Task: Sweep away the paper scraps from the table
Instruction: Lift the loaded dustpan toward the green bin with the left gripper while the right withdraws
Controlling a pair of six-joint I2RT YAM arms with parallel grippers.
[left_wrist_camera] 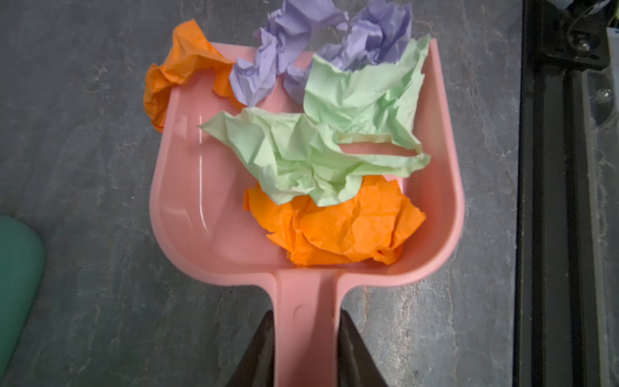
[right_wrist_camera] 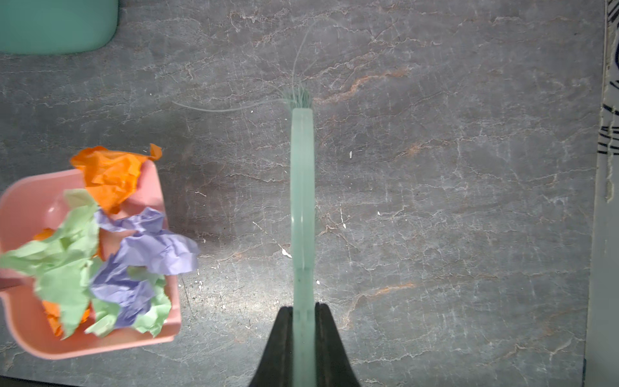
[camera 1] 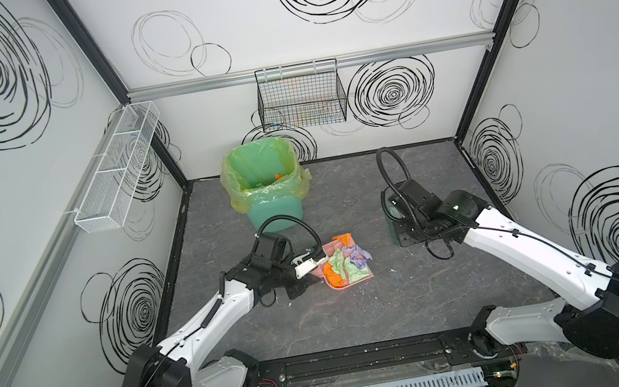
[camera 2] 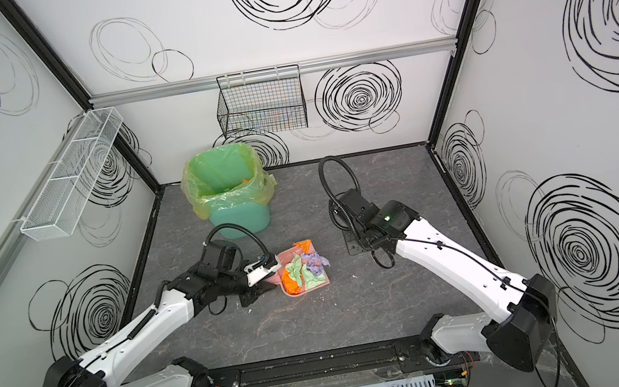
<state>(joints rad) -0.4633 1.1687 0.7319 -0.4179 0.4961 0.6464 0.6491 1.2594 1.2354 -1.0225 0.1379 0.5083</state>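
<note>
Several crumpled paper scraps (camera 1: pixel 346 262) (camera 2: pixel 305 271) (left_wrist_camera: pixel 335 144) (right_wrist_camera: pixel 110 268) in orange, pale green and lilac are piled in a pink dustpan (camera 1: pixel 355 281) (camera 2: pixel 306 292) (left_wrist_camera: pixel 187 201) (right_wrist_camera: pixel 26 201) at mid table (camera 1: pixel 361 321). One orange scrap hangs over a side wall and lilac ones hang over the front lip. My left gripper (camera 1: pixel 309 270) (camera 2: pixel 268 274) (left_wrist_camera: pixel 304 321) is shut on the dustpan's handle. My right gripper (camera 1: pixel 401 226) (right_wrist_camera: pixel 303 310), to the right of the dustpan, is shut on a pale green brush (right_wrist_camera: pixel 302 201) that points away over bare table.
A green bin (camera 1: pixel 275 216) (camera 2: pixel 240 218) with a yellow-green liner stands at the back left, just behind the left wrist, with an orange scrap (camera 1: pixel 277 175) inside. Tiny white crumbs (right_wrist_camera: pixel 286 253) dot the table between dustpan and brush. A black frame edges the table.
</note>
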